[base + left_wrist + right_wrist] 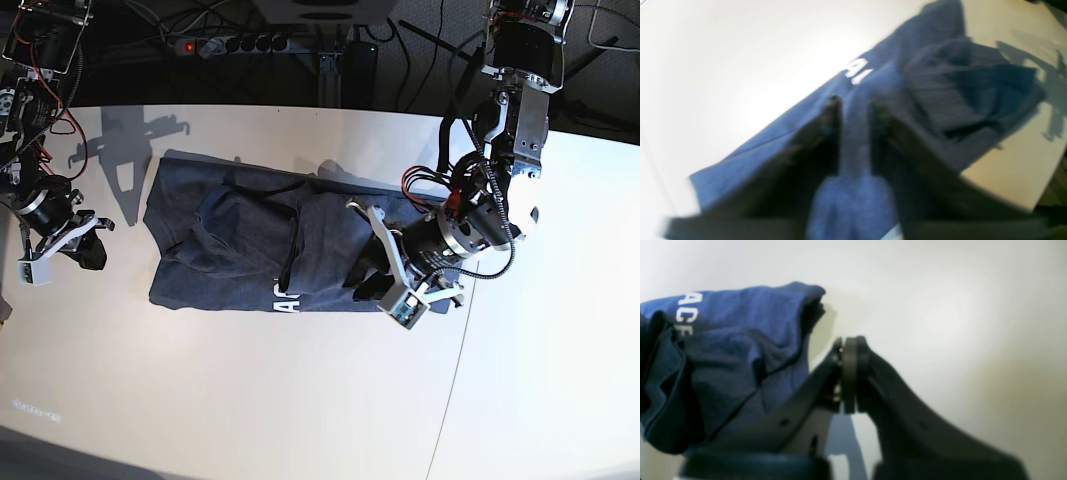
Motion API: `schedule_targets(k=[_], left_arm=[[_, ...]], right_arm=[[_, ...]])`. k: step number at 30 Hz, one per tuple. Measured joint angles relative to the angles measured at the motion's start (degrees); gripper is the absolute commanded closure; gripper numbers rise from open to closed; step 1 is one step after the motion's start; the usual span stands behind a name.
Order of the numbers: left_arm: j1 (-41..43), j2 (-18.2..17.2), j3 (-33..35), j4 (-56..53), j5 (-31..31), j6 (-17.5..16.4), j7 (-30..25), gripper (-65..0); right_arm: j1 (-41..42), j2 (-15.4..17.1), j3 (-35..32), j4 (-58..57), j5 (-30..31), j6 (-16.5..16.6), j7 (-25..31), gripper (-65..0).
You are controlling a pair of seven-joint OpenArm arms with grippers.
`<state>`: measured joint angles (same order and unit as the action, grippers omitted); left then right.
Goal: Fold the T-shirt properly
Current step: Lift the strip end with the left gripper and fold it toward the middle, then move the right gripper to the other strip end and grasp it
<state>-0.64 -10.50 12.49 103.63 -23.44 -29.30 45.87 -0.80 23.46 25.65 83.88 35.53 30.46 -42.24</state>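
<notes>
The slate-blue T-shirt [250, 250] lies partly folded and rumpled in the middle of the white table [250, 400], with white lettering [288, 300] at its front edge. My left gripper [368, 283] is at the shirt's right end. In the blurred left wrist view its jaws [855, 106] stand narrowly apart with blue cloth [940, 83] below them, and the lettering [858, 70] lies just beyond. My right gripper [95, 252] is shut and empty, off the shirt's left side. In the right wrist view it [848, 346] hangs over bare table beside the bunched shirt [740, 340].
A power strip [235, 43] and cables lie behind the table's back edge. A seam [455, 380] runs through the table on the right. The left arm's column [520, 80] stands at the back right.
</notes>
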Motion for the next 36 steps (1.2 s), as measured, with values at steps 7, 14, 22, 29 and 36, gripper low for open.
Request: schedule_targets(k=[7, 14, 22, 29, 36], left_arm=[[0.8, 0.0, -2.6, -5.7, 8.0, 0.0, -4.0, 0.0], [0.9, -2.1, -3.7, -9.4, 9.6, 0.0, -5.3, 0.0], [0.9, -2.7, -9.9, -13.0, 7.5, 0.1, -5.6, 0.0], [0.8, -2.7, -10.0, -17.4, 7.3, 0.2, -6.9, 0.0], [0.6, -2.7, -10.0, -17.9, 7.1, 0.2, -7.1, 0.0]], right_arm=[[0.0, 0.0, 0.0, 0.0, 0.0, 0.0, 0.0, 0.0], [0.0, 0.0, -0.5, 0.0, 0.0, 0.0, -1.5, 0.0], [-0.8, 0.0, -0.6, -2.4, 1.0, 0.0, -2.6, 0.0], [-0.8, 0.0, -0.6, -6.8, 4.9, 0.0, -2.6, -28.3], [-0.5, 0.2, -5.0, -11.2, 9.7, 0.0, -2.6, -31.5]])
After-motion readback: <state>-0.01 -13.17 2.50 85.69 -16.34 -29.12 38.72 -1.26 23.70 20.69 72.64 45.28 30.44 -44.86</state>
